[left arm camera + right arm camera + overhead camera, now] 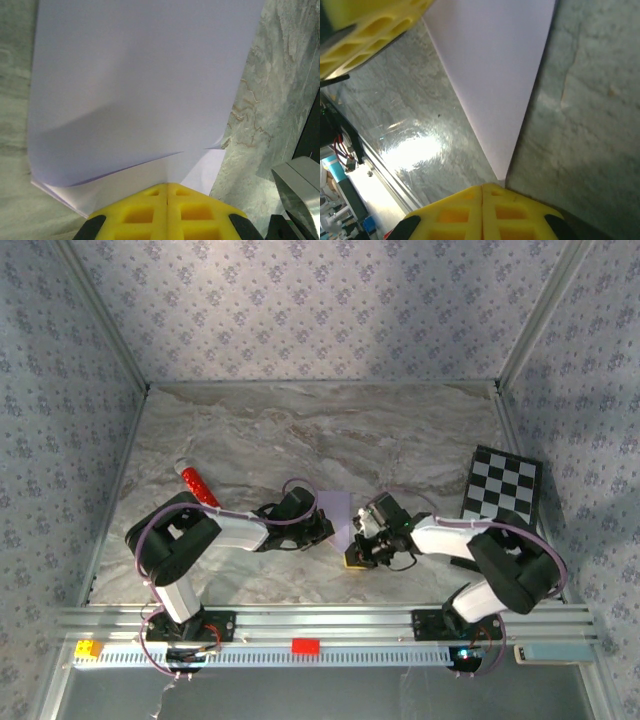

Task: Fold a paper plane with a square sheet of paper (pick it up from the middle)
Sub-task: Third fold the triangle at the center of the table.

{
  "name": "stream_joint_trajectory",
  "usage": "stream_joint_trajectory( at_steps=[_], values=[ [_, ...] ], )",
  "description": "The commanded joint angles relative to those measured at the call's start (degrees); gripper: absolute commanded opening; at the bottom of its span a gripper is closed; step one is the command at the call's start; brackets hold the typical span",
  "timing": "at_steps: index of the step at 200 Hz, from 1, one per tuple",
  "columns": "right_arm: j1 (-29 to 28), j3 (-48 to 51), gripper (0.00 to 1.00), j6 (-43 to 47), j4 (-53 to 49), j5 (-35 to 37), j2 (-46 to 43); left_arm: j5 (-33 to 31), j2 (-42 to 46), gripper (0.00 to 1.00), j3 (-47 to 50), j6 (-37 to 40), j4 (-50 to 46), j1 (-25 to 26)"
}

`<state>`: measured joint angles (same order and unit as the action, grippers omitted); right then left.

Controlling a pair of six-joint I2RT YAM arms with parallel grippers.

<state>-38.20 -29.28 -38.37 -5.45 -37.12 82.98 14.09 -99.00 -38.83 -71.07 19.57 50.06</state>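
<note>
Square sheet of paper (334,512) sits low over the table (300,430), near the front edge, between the two grippers. It's partly folded: in the left wrist view one layer lies over another, and the top layer bows up instead of lying creased flat.

Left gripper (167,187): jaws clenched, the sheet's near edge runs right into the tips, looks like a pinch on the paper.

Right gripper (482,189): jaws clenched too, a corner of the sheet tapers into the tips. Looks pinched, but on very little paper.

Risks as I read it:
1. The corner grip is marginal. Any pull away from the left side and it slips out or tears the corner.
2. Both ends are held. Arms pulling apart rip the sheet; pushing together buckles it and leaves a stray crease.
3. The bowed layer pressed down off-line gives a skewed fold and a lopsided plane.
4. The grippers are close together, so a finger clash is possible.

Red cylinder (196,483) and checkered board (503,485) are well apart from the sheet, no issue.
</note>
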Motion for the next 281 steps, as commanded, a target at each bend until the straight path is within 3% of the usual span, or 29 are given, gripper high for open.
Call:
stream_joint_trajectory(
  at_steps=[1, 30, 107, 186, 281],
  values=[
    [0.66, -1.10, 0.07, -1.50, -2.01, -1.56, -4.50, -2.25, 0.10, 0.05, 1.68, -0.30, -3.93, 0.31],
    [1.42, -5.11, 0.06, -1.04, -3.46, 0.01, -4.98, -2.25, 0.21, 0.05, 1.59, -0.30, -3.85, 0.46],
    [0.95, -10.29, 0.04, -1.97, -0.95, 0.81, 10.55, -2.30, 0.45, 0.05, 1.35, -0.17, -3.55, 0.74],
    [1.94, -4.03, 0.00, -3.04, 1.63, 2.50, 11.15, -4.08, 3.77, 0.11, -0.81, 4.60, -6.36, 0.23],
    [2.04, -3.44, 0.00, -2.08, 0.30, 3.21, 11.53, -3.37, 2.63, 0.09, 1.98, 5.87, -5.59, -6.76]
  ],
)
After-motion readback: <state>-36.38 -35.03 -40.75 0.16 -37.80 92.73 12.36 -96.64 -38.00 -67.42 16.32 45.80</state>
